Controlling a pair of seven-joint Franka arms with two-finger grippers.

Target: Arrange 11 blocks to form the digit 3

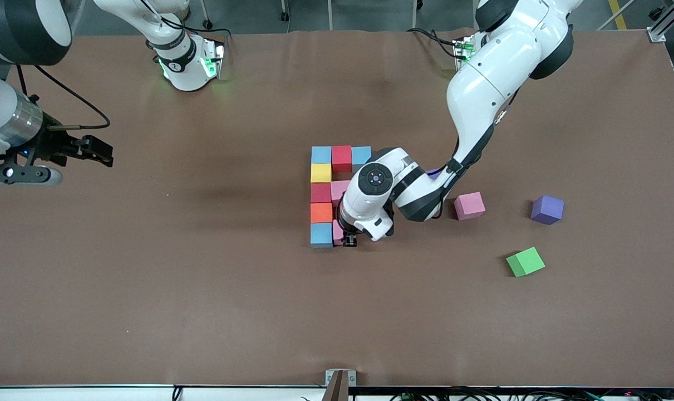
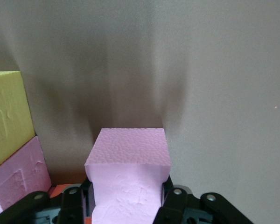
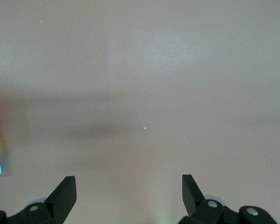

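Blocks [image 1: 321, 192]: coloured foam cubes, L-shaped cluster mid-table; pink block [image 2: 129, 175] clamped beside it; pink, purple loose.

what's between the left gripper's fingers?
A pink block, clamped by the left gripper beside the blue block ending the column. Its lower end is covered by the fingers.

Open surface [image 1: 203, 289] is left toward the right arm's end; the block column [image 1: 321, 203] and the left arm [image 1: 481, 94] obstruct the middle.
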